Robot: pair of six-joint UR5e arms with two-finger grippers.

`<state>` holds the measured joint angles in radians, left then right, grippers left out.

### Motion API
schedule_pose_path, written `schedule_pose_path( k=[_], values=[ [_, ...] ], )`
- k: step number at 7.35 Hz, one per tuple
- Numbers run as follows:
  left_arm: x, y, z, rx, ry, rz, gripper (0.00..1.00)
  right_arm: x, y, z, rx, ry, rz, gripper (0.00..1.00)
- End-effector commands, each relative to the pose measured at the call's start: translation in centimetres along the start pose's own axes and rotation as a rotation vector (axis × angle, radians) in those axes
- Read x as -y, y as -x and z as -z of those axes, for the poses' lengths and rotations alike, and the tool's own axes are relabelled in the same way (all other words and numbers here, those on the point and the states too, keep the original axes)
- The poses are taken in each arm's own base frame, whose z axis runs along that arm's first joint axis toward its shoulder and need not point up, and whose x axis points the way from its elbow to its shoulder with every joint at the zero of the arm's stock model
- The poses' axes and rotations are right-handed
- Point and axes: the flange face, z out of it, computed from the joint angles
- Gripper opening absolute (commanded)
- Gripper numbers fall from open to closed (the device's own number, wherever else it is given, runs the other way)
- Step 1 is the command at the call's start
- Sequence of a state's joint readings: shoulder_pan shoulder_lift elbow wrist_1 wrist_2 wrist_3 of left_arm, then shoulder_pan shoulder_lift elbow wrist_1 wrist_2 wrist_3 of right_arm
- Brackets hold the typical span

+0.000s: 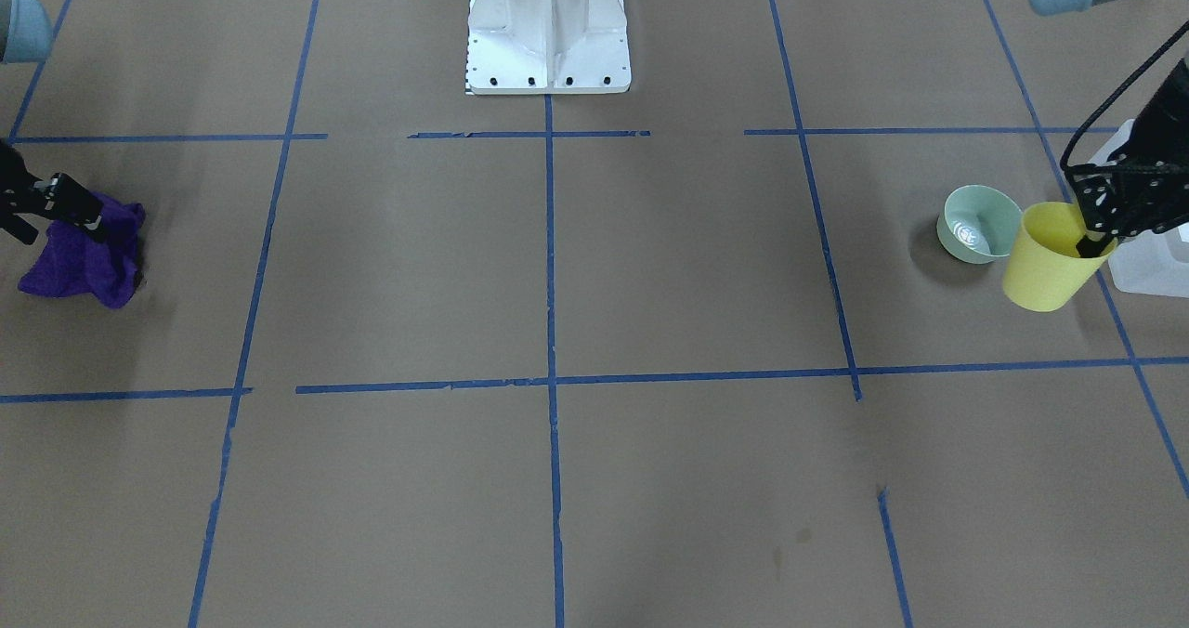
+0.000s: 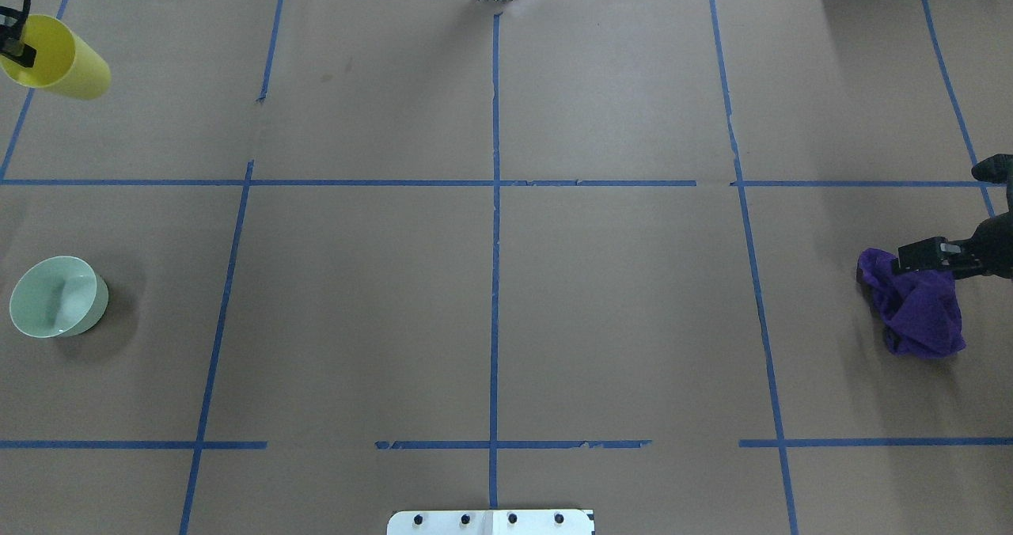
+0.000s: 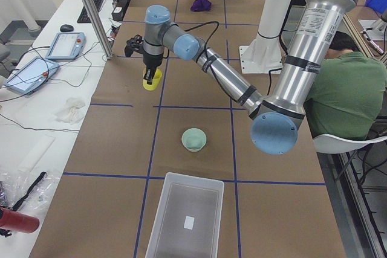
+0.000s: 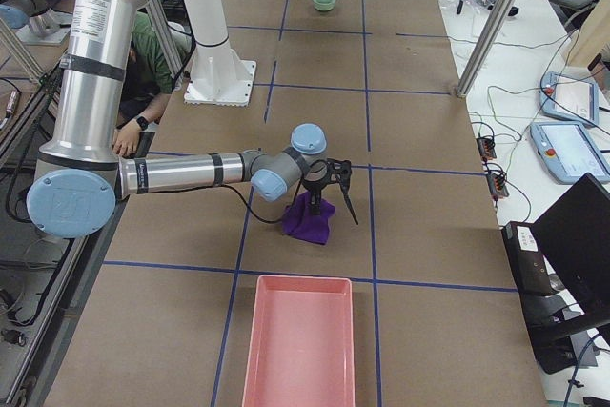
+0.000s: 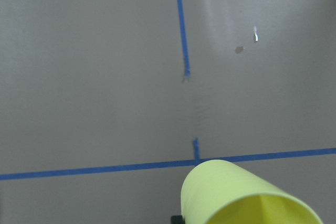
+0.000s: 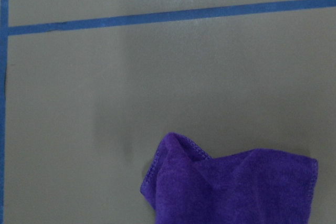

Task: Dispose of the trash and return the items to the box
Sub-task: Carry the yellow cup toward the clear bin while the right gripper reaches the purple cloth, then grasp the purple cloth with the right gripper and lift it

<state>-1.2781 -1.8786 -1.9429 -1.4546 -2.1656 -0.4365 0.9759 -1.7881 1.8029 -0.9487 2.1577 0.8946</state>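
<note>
My left gripper [image 1: 1096,238] is shut on the rim of the yellow cup [image 1: 1048,258] and holds it tilted above the table, at the far left in the overhead view [image 2: 59,62]. The mint-green bowl [image 1: 980,224] stands upright on the table beside it, apart from the cup. The frosted-white box [image 3: 187,219] stands at the table's left end, and only its edge [image 1: 1147,266] shows in the front view. My right gripper [image 2: 910,259] is open above a purple cloth [image 2: 922,313] that lies on the table.
A pink tray [image 4: 295,340] lies at the table's right end, just beyond the cloth. The white robot base [image 1: 548,29] stands at the middle of the robot's side. A seated person in green [image 3: 344,83] is beside the table. Blue tape lines cross the brown paper.
</note>
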Motion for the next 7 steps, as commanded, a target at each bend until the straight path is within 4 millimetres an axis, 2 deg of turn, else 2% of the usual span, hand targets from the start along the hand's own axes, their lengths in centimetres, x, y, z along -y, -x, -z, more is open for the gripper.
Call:
schedule_pose_path(
  k=[1, 2, 3, 4, 5, 7],
  values=[
    [1.0, 3.2, 0.6, 0.011, 0.0, -0.019, 0.0, -2.5, 0.1, -2.3, -0.051, 0.036, 0.032, 1.0],
    [1.4, 5.2, 0.7, 0.024, 0.001, -0.032, 0.0, -2.8, -0.3, -2.5, -0.06, 0.045, 0.027, 0.96],
    [1.7, 7.1, 0.7, 0.022, 0.009, -0.044, 0.0, -3.2, -0.4, -2.4, -0.064, 0.051, 0.03, 0.12],
    [2.0, 10.0, 0.5, 0.009, 0.028, -0.06, 0.0, -3.8, -0.3, -1.9, -0.063, 0.05, 0.045, 0.0],
    [2.3, 12.8, 0.7, 0.014, 0.032, -0.071, 0.0, -4.7, -0.5, -0.3, -0.08, 0.016, 0.052, 0.0],
    [2.1, 13.9, 0.4, 0.019, 0.039, -0.074, 0.0, -4.8, 0.2, 0.4, -0.063, 0.015, 0.061, 0.0]
  ],
)
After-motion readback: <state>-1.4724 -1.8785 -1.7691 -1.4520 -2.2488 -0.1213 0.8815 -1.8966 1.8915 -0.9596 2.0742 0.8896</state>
